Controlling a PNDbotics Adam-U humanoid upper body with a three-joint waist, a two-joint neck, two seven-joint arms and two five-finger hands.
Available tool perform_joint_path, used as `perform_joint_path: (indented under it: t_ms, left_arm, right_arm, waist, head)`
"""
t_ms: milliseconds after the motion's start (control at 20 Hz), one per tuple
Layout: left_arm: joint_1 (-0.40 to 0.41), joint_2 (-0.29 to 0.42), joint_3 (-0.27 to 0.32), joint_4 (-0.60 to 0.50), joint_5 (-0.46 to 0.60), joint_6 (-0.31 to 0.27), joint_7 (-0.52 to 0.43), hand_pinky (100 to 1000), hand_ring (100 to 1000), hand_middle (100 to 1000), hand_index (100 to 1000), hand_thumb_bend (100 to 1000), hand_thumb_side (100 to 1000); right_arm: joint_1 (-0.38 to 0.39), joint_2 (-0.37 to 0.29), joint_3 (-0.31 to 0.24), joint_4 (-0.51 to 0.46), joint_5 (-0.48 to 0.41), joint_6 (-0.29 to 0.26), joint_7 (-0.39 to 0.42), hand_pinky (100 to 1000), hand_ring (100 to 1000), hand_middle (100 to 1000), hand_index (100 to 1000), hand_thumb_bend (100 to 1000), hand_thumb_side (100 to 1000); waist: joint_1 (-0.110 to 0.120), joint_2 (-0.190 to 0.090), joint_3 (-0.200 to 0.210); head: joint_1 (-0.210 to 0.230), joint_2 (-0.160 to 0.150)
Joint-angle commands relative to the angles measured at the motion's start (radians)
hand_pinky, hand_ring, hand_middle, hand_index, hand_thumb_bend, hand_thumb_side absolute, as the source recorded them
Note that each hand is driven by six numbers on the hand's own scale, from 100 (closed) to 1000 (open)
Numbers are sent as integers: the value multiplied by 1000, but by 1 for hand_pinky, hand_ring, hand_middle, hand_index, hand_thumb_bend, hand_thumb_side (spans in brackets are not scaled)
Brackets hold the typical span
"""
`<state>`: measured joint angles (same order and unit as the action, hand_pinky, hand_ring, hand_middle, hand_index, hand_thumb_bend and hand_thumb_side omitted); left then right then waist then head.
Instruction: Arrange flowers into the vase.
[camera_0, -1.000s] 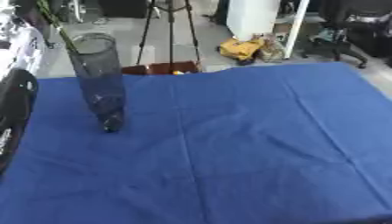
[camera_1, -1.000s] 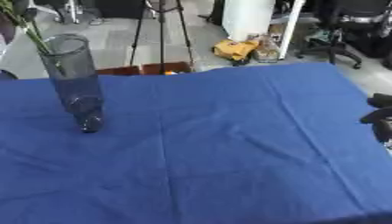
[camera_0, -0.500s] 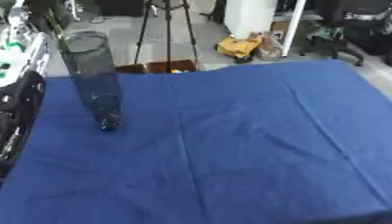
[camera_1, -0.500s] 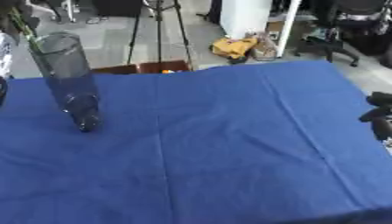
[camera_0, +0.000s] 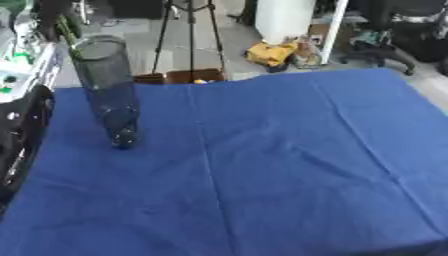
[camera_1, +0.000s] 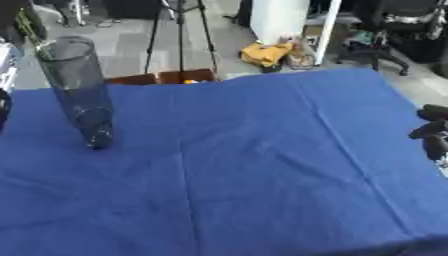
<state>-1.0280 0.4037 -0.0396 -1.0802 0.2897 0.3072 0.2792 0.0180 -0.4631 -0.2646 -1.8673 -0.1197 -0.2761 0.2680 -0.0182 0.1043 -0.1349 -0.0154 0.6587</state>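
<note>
Since the vase (camera_0: 109, 95) looks like thin clear glass, tall and narrow with a small foot, I judge it fragile, smooth under my fingers and easy to tip, so I would steady it low on its body and never push near the rim. It stands on the blue cloth (camera_0: 262, 165) toward my far left, leaning in the view, dark and see-through with a faint mesh-like pattern down its wall and an open round mouth. A thin green stem (camera_0: 68, 30) shows at that mouth, running up and away past the rim; I cannot tell whether it sits inside or merely behind. A flower stem I would expect to be light, bendy and easily bruised, best pinched midway along its length and lowered straight down. No other flowers lie on the cloth that I can see. My right hand (camera_1: 431, 131) shows only at the right edge of the right eye view, dark fingers curled in and holding nothing, well apart from the vase. My left arm (camera_0: 19, 142) is a black shape along the left edge; the hand itself shows at the top left, its dark fingers closed around the green stem.
</note>
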Motion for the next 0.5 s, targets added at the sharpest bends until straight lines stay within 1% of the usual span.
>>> perform_joint_path:
  t_ms: [50, 100, 150, 450, 500]
  left_arm:
    - [-22, 18, -3, -20, -15, -3, -17, 230, 269, 228, 430, 981, 557]
    - [-22, 19, -5, -21, -21, -3, -23, 247, 291, 254, 459, 985, 558]
    - [-22, 19, -6, -21, -29, -2, -29, 255, 301, 264, 469, 985, 559]
    - [-22, 18, -1, -19, -55, 1, -47, 255, 301, 264, 469, 985, 559]
    - [-22, 18, -1, -19, -56, 1, -47, 365, 441, 427, 579, 996, 561]
  right_arm:
    - [-7, -27, -9, -6, -9, -2, 2, 834, 953, 585, 908, 281, 599]
    - [-7, -27, -9, -6, -9, -2, 2, 834, 953, 585, 908, 282, 600]
    - [-7, -27, -9, -6, -9, -2, 2, 834, 953, 585, 908, 282, 600]
    - [-7, -27, -9, -6, -9, -3, 3, 834, 953, 585, 908, 282, 600]
    - [-7, -27, -9, -6, -9, -3, 3, 834, 953, 585, 908, 284, 600]
  waist:
    - [-1, -22, 0]
    - [-2, -22, 0]
    - [-2, -22, 0]
    - [-2, -22, 0]
    - [-2, -22, 0]
  head:
    - [-2, -1]
    - [-3, -1]
    - [-2, -1]
    - [-2, -1]
    - [-3, -1]
